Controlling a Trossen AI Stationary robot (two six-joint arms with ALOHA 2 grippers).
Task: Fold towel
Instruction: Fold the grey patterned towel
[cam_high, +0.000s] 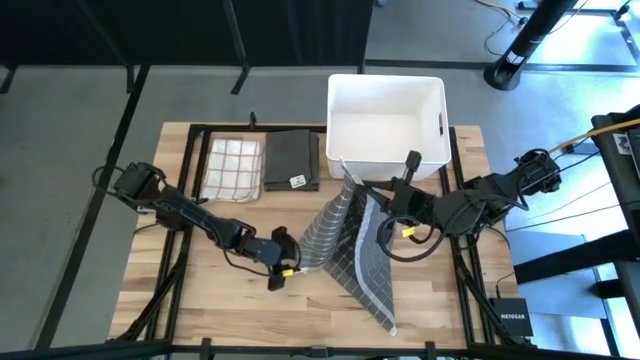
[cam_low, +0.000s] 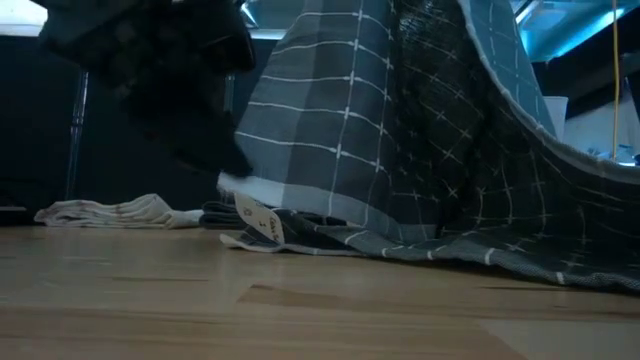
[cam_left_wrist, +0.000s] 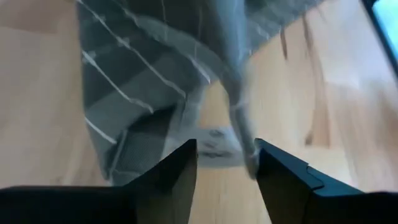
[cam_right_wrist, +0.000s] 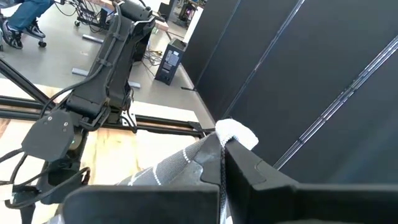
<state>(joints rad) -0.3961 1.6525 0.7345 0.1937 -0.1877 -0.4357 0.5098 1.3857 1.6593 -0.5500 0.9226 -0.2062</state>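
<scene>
**Towel lifted off the tabletop**

My right gripper (cam_high: 384, 226) has its jaws pinching the grey checked towel (cam_high: 350, 240), tenting it up mid-tabletop (cam_high: 200, 290) before the white bin (cam_high: 385, 115). My left gripper (cam_high: 285, 270) sits at its lower edge, jaws spread.

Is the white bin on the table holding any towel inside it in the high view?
No, the white bin shows only its bare white floor, while the grey checked towel hangs outside it over the wood.
</scene>
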